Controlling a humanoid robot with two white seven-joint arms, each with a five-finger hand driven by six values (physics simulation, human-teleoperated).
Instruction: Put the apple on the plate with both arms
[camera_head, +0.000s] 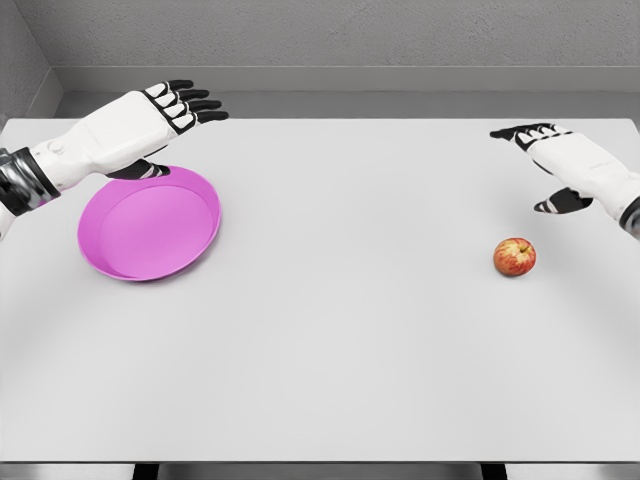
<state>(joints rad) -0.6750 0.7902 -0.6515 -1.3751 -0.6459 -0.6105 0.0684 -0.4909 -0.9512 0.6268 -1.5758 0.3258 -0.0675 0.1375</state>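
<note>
Apple: small round red-and-yellow apple (514, 257) resting on the flat white desk (350, 330), far to the right side; well apart from the plate; stem end turned up, as far as can be judged; touched by nothing.

Plate: round shallow magenta plastic plate (149, 223) lying flat on the left part of the desk, hollow side up; holding nothing; probably placed so to be within reach of the left arm only.

Left hand: white-and-black five-finger left hand (175, 108) hovering above the far rim of the plate, palm down; fingers stretched out and a little apart, closed on nothing; thumb showing dark under the wrist, close to the plate rim; perhaps held so to take the rim.

Right hand: white-and-black five-finger right hand (548, 160) raised near the right edge, beyond the apple and not touching it; fingers extended and loose, thumb hanging downward, gripping nothing; seemingly poised to come down on the apple.

Reason for arrangement: apple on one side, plate on the other; judged as made for two arms, one bringing the fruit and one bringing or steadying the plate.

Task stage: judged as the very start; apple not yet lifted.

Writing and brands: none readable on apple, plate, desk or hands.
</note>
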